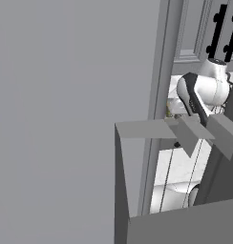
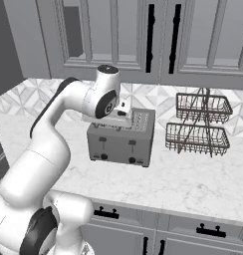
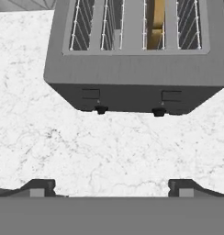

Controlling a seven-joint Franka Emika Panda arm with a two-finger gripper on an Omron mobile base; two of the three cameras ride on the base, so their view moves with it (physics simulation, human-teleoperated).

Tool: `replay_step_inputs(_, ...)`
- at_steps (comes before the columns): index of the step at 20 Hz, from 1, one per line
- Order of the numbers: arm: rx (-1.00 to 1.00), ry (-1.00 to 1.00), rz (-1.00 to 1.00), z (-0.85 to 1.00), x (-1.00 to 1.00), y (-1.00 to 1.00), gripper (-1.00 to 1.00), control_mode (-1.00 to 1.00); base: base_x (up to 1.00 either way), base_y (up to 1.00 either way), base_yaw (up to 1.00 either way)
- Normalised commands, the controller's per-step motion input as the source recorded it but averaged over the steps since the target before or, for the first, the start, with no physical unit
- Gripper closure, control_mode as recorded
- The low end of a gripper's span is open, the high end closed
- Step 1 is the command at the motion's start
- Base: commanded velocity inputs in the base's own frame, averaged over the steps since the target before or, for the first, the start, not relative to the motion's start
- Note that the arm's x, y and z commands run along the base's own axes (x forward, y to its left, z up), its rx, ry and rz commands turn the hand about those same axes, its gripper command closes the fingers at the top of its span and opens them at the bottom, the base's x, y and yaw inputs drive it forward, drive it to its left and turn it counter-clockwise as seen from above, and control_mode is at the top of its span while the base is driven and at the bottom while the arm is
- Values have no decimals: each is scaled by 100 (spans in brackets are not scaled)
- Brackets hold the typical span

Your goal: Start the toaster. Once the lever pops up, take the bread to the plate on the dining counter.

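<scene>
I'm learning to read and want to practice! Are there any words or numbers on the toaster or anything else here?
None: no words, numbers or signs can be read.
The toaster has two blank plates on its front above two dark knobs, with no lettering.
The wire basket rack, the cabinet doors and the marble counter carry no text either.

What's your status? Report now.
Pincer open, empty, above white marble counter. Tan bread slice sits in grey metal toaster slot. Nothing in the way.
</scene>
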Motion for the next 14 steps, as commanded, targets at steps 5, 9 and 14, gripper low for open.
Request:
replay_step_inputs(5,0,0,0,-35,0,-66,100,-100,0,0,0)
replay_step_inputs(9,0,0,0,-26,0,-58,100,-100,0,0,0)
replay_step_inputs(14,0,0,0,-26,0,-42,100,-100,0,0,0)
